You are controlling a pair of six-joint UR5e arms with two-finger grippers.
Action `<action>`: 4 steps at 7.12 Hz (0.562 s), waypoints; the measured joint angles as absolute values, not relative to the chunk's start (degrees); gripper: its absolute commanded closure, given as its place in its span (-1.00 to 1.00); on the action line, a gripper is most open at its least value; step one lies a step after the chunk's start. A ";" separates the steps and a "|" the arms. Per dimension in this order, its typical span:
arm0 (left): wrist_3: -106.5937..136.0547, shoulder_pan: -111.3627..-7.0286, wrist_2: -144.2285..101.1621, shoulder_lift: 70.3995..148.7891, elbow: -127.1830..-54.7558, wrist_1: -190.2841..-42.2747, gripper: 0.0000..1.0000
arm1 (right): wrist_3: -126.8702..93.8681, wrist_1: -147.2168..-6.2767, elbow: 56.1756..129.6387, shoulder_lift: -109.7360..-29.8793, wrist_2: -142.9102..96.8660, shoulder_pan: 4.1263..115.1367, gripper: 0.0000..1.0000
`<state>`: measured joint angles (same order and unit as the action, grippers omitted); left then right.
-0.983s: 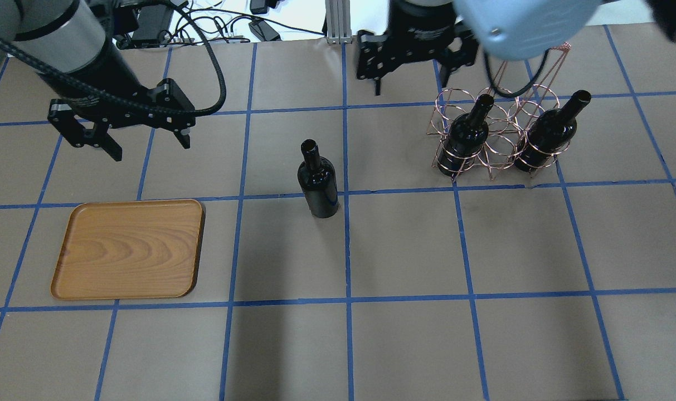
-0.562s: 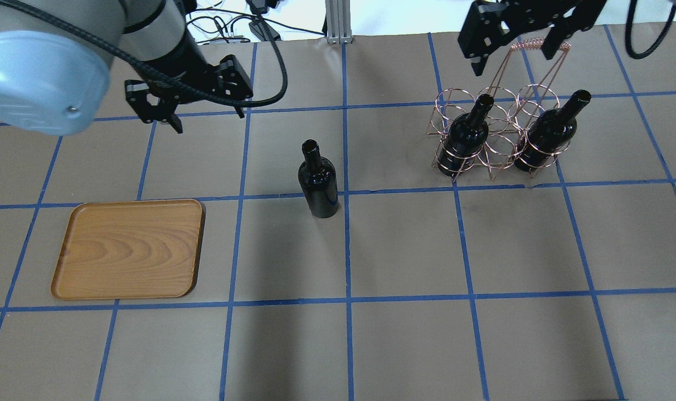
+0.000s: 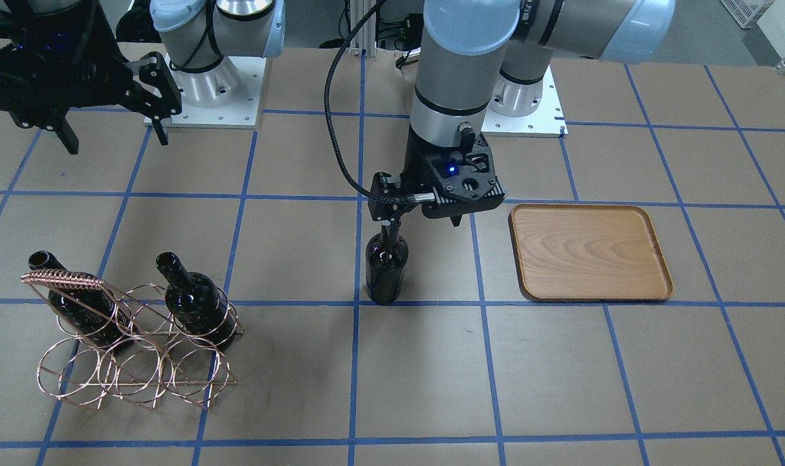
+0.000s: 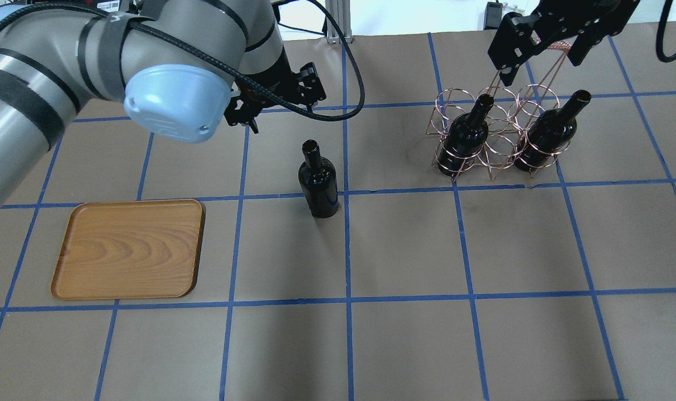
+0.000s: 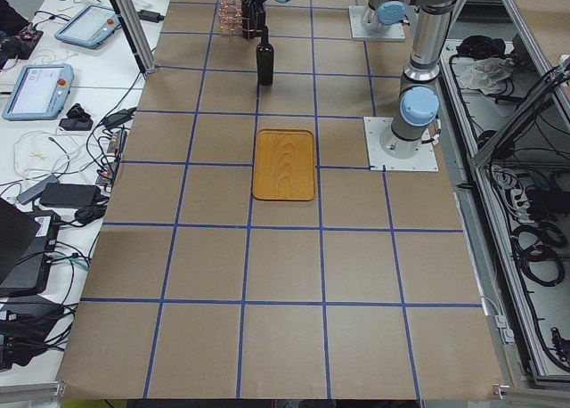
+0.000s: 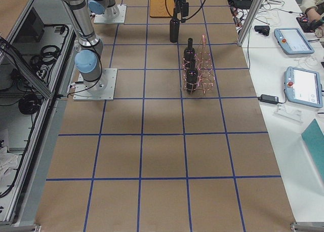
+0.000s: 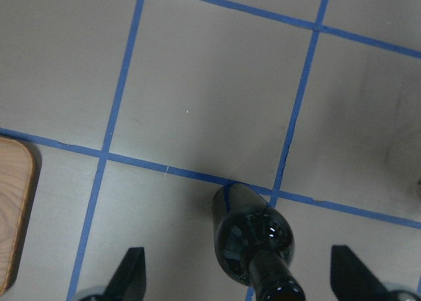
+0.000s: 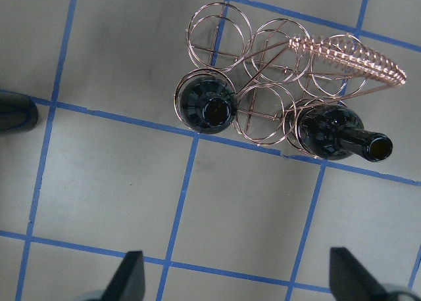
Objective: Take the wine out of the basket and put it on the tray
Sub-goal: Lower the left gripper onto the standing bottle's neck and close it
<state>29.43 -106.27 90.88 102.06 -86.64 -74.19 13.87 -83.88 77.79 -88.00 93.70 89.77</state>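
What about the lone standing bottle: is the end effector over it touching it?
Apart. The left wrist view shows the wine bottle between the left end effector's open fingers, gaps on both sides.

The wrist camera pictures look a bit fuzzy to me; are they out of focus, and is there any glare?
Left wrist view: slightly soft, the standing bottle carries small white glints and the claw fingertips are dark blurs. Right wrist view: sharper on the basket. Overhead view: soft broad shadows on the table, no harsh glare there.
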 measured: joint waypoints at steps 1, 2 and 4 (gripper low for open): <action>29.17 -107.36 90.74 103.33 -86.37 -74.56 -1.00 | 13.86 -84.10 77.95 -88.13 93.53 89.70 -0.99; 28.90 -108.02 90.47 104.28 -86.28 -74.91 -1.00 | 13.79 -84.23 78.01 -88.17 93.62 89.62 -0.99; 28.00 -108.88 89.89 105.30 -86.43 -75.34 -0.74 | 13.46 -84.30 78.18 -88.23 93.36 89.57 -0.99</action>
